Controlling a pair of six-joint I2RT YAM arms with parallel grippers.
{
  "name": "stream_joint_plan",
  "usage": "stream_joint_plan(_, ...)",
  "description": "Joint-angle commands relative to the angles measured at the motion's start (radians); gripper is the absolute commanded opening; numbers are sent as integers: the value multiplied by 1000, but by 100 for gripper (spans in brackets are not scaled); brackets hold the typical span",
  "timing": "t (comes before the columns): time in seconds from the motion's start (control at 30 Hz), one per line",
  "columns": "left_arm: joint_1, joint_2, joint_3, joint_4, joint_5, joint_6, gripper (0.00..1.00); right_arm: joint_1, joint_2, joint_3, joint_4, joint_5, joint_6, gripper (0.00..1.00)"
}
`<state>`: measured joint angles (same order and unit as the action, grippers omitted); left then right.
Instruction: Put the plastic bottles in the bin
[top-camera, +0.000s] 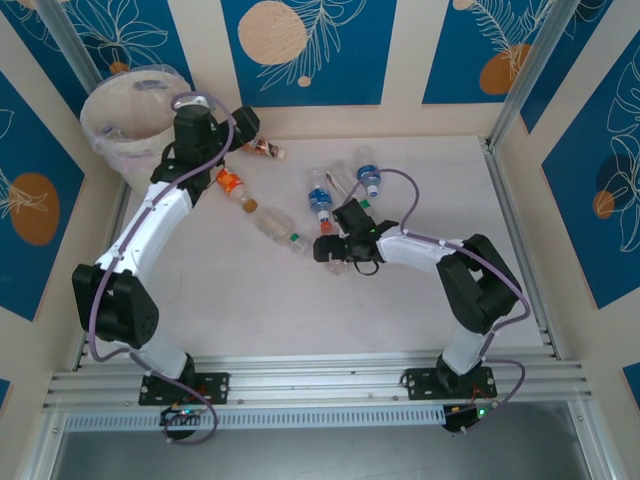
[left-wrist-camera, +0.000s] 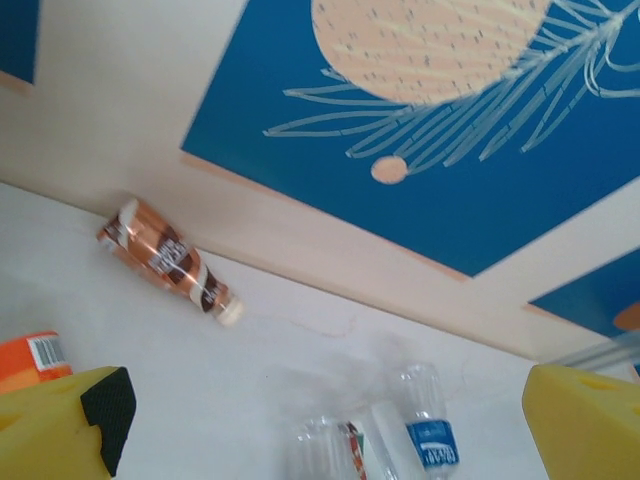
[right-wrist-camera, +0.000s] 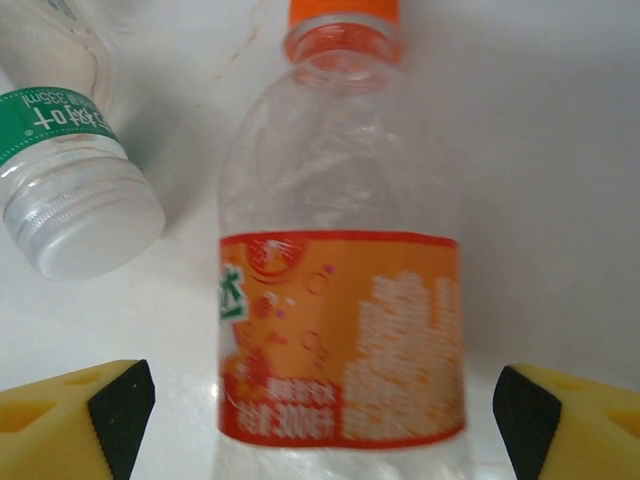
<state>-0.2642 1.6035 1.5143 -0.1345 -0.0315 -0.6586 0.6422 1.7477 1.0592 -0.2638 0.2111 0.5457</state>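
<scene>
The bin (top-camera: 128, 112), cream-white with a bag liner, stands in the far left corner. Plastic bottles lie scattered on the table: a brown one (top-camera: 265, 150) (left-wrist-camera: 160, 255), an orange-labelled one (top-camera: 232, 183), a green-labelled one (top-camera: 282, 230) (right-wrist-camera: 70, 170) and blue-labelled ones (top-camera: 320, 196) (left-wrist-camera: 431, 432). My right gripper (top-camera: 333, 252) (right-wrist-camera: 320, 410) is open around an orange-labelled bottle with an orange cap (right-wrist-camera: 340, 330); there is a gap on each side of it. My left gripper (top-camera: 243, 127) (left-wrist-camera: 325, 430) hangs open and empty beside the bin, above the brown bottle.
Walls with blue panels close the table at the back and on both sides. A metal rail (top-camera: 320, 385) runs along the near edge, where the arm bases are bolted. Bare table lies to the right of the right arm.
</scene>
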Motion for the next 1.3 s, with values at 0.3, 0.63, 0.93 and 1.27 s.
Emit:
stream_joint_plan(0.3, -38, -90, -129, -79, 152, -54, 100, 69, 118, 140, -171, 146, -66, 77)
stream_joint_plan(0.63, -37, -168, -298, 44, 265, 4, 100, 85, 115, 131, -154, 248, -56, 56)
stream_joint_plan(0.93, -37, -168, -382, 101, 370, 10, 100, 105, 12, 42, -4, 313, -40, 38)
stream_joint_plan(1.27, -65, 52, -382, 462, 718, -206, 100, 100, -183, -195, 521, 101, -113, 29)
